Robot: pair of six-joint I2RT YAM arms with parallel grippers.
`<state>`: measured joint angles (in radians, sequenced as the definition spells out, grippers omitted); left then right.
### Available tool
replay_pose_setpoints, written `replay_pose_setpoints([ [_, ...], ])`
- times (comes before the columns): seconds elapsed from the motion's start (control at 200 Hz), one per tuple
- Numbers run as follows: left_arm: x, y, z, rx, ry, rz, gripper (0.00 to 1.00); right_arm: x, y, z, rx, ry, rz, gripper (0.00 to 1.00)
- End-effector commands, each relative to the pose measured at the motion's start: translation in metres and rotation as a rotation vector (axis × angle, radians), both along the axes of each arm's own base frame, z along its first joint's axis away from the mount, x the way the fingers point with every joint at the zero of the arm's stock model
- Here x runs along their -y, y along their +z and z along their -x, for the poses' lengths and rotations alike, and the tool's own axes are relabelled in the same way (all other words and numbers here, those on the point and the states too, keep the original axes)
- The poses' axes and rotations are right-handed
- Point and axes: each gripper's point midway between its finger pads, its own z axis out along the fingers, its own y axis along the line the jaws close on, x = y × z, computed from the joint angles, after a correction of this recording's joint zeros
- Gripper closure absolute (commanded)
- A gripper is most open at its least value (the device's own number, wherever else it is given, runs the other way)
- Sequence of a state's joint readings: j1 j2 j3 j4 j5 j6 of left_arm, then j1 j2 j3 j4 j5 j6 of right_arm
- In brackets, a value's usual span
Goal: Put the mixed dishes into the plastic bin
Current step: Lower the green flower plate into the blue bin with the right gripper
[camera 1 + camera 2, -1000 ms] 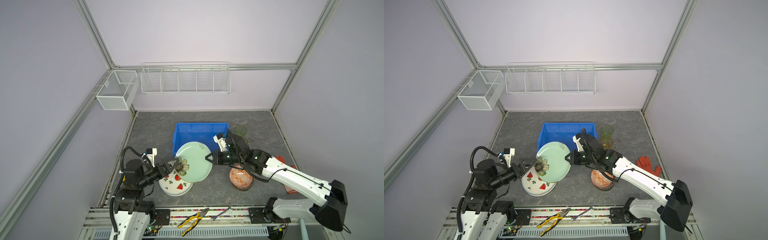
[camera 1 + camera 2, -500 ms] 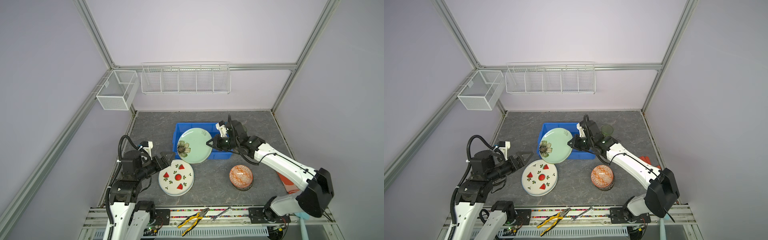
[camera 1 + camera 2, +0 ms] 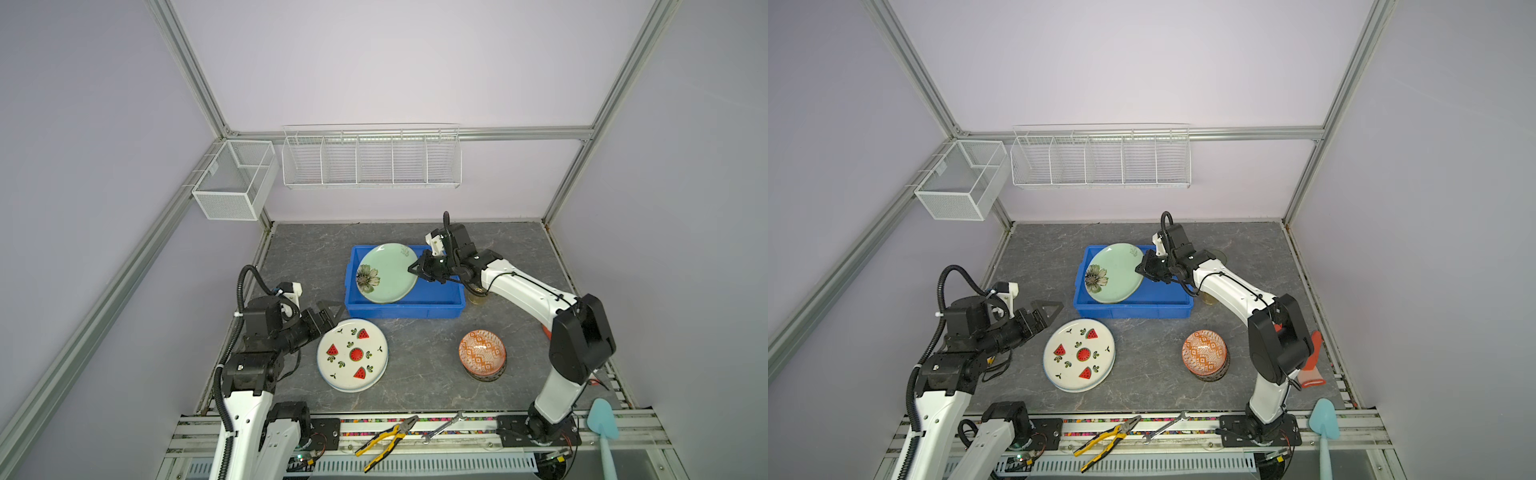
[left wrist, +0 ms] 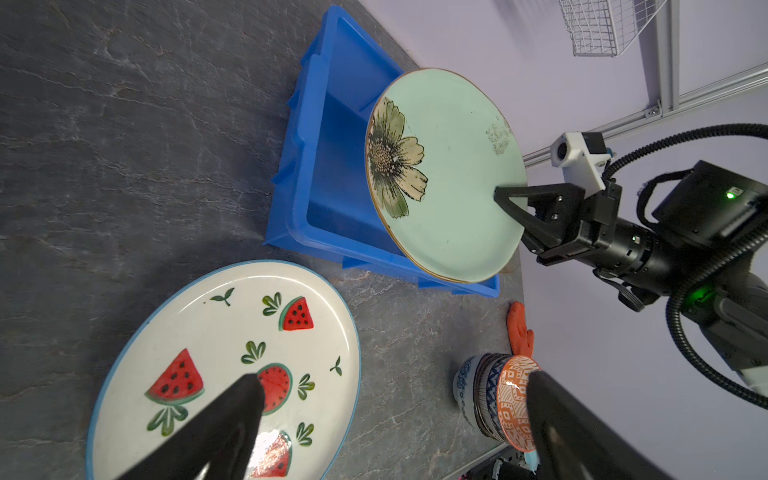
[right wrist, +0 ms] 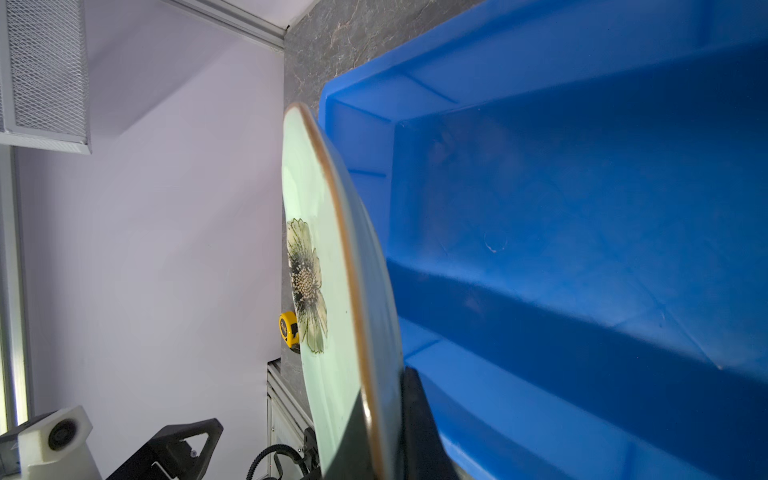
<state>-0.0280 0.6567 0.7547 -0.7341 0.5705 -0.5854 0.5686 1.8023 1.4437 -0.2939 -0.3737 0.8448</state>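
None of the dishes is lying in the plastic bin [image 3: 415, 309] yet; its floor is showing bare in the right wrist view. The right end effector [image 3: 414, 269] is pinching the rim of the pale green plate [image 3: 386, 272], jaws nearly together, and holding it tilted over the bin's left half. The left end effector [image 4: 392, 379] is hanging wide apart and empty, just beside the watermelon plate [image 3: 352, 355]. Waiting on the surface [image 3: 415, 386] are one watermelon plate, possibly with another beneath it, one stack of bowls [image 3: 482, 354], at least three with the orange on top, and two glasses, one amber and one green, beside the bin. By my judgement, nearly the whole job is remaining.
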Motion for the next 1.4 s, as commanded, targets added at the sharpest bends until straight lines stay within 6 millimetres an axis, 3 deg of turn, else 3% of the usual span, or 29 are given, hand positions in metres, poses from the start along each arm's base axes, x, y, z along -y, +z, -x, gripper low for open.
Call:
replay_pose_setpoints([
  [0.0,0.004,0.007,-0.001,0.032,-0.036,0.007,0.02,-0.019,0.050,-0.023,0.133,0.041,-0.138,0.93],
  [0.25,0.003,-0.004,-0.003,0.008,-0.032,0.007,0.02,-0.025,0.015,-0.045,0.084,0.028,-0.136,0.93],
  [0.575,0.010,-0.013,-0.006,-0.022,-0.063,0.050,0.02,-0.026,-0.018,-0.054,0.040,0.029,-0.118,0.93],
  [0.915,0.016,-0.019,0.000,-0.041,-0.102,0.071,0.02,-0.020,-0.051,-0.053,-0.002,0.016,-0.095,0.93],
  [1.395,0.016,-0.024,0.005,-0.056,-0.101,0.077,0.02,-0.013,-0.080,-0.047,-0.043,0.005,-0.070,0.93],
])
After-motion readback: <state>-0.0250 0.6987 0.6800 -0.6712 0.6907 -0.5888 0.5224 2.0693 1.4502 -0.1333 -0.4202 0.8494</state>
